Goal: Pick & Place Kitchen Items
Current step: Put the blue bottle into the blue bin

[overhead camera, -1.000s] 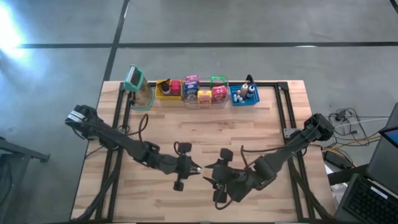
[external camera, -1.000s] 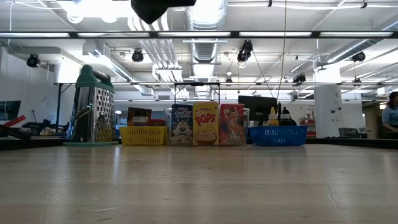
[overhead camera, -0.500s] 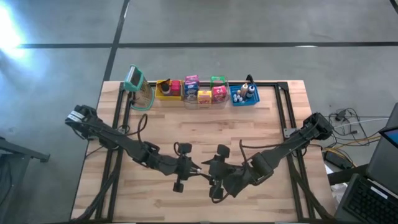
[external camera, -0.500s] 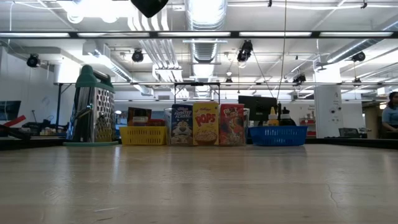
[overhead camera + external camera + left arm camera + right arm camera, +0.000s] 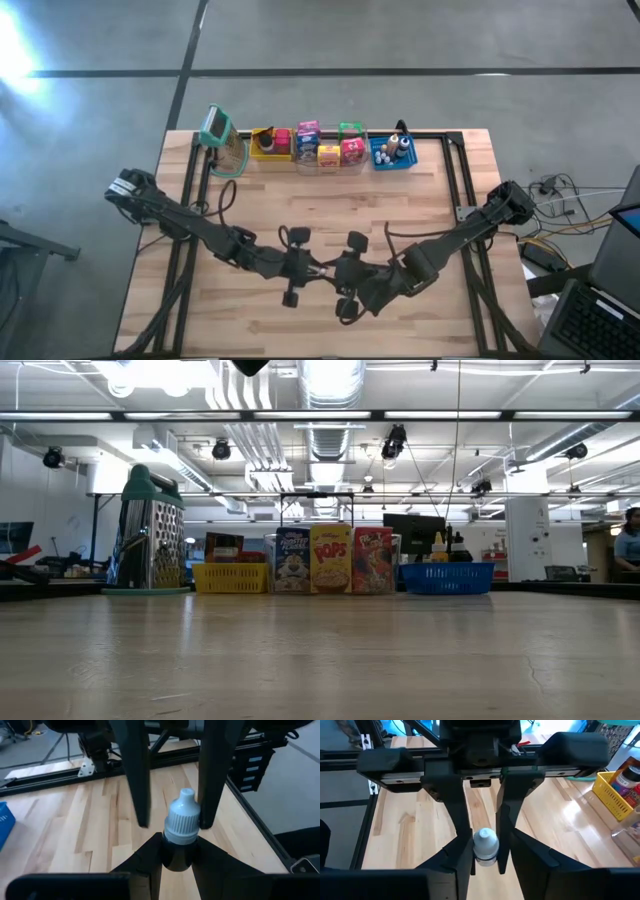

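Hands meet tip to tip over the middle of the bench [image 5: 250,195], and a small bottle [image 5: 181,827] sits between them. The left hand [image 5: 177,852] is clenched on the bottle's dark body, cap pointing away from its wrist toward the other arm. The right hand [image 5: 479,847] faces it from the opposite side, its fingers [image 5: 461,827] standing either side of the white cap, close against it; whether they already press it I cannot tell. The arrangement reads as a handover: one hand takes the base and leaves the cap end free, so the other can take hold without the fingers colliding. Judged from this, the left should let go only once the right has a firm hold.

Far beyond both hands, along the bench's back edge, the rest of the items are already sorted in a row: a yellow bin [image 5: 266,143], a clear bin [image 5: 328,160] with cereal boxes [image 5: 331,560] upright, and a blue bin [image 5: 392,155] holding small bottles. A grater [image 5: 150,530] stands past the yellow bin.
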Controlling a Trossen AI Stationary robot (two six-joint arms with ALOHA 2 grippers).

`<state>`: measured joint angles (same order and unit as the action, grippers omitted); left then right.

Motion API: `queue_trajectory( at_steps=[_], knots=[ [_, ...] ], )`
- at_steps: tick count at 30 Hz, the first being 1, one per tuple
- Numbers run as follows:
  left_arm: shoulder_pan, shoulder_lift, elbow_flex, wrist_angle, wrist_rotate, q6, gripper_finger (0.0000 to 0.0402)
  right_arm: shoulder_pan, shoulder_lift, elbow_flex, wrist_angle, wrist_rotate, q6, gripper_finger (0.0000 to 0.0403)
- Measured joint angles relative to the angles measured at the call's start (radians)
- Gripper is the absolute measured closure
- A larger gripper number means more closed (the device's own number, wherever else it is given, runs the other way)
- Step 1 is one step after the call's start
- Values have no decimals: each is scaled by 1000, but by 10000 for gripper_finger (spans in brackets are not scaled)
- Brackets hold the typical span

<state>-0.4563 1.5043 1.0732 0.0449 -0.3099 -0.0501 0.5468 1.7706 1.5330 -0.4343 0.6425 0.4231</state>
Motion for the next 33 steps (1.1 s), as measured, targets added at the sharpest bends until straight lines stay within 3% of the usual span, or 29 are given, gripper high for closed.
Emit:
queue_trajectory(
  at_steps=[11,21,28,33],
  knots=[
    [1,0,5,3,-7,1,307,0,0,0,0,1,-31,342],
    [3,0,5,-1,-6,-7,305,0,0,0,2,4,-31,339],
    [1,-46,11,-142,-52,-34,235,0,-22,-2,-60,11,-17,343],
    [1,-127,2,-293,-128,-127,184,1,-48,-2,-247,27,117,341]
  ],
)
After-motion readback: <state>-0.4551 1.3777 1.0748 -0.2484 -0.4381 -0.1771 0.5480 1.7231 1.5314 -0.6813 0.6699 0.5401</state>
